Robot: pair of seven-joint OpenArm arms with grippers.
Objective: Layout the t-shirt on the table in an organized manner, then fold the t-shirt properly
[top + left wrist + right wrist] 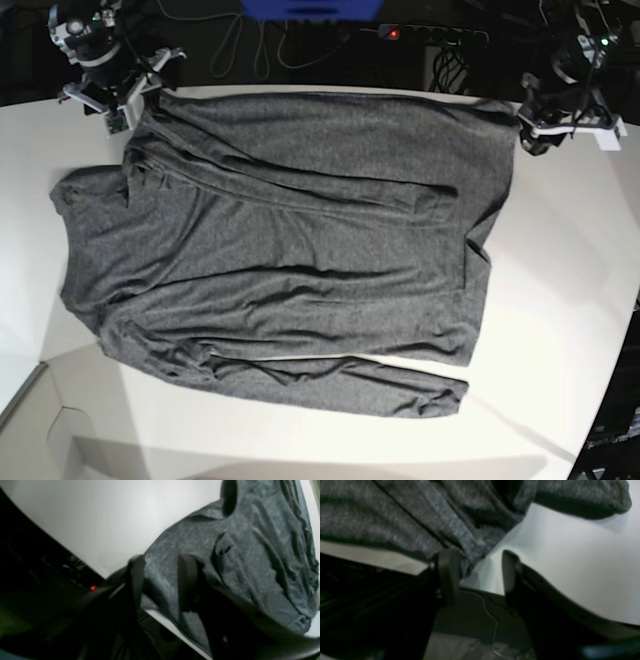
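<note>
The dark grey t-shirt [290, 250] lies spread over the white table [560, 300], wrinkled, with one sleeve stretched along the near side. My left gripper [530, 125] sits at the shirt's far right corner by the table's back edge. In the left wrist view this gripper [162, 562] is open, its fingers standing apart over the t-shirt [250, 555] hem, which lies along the table [100, 517] rim. My right gripper [130, 100] is at the far left corner. It is also open [477, 555], with the t-shirt [395, 517] edge beside one finger and bare table [570, 567] behind the other.
Behind the table's back edge lie a power strip with a red light [392, 33], dark cables [250, 45] and a blue object [310, 8]. The table curves away at the right [620, 330]. Its lower left corner [40, 400] ends at a slanted edge.
</note>
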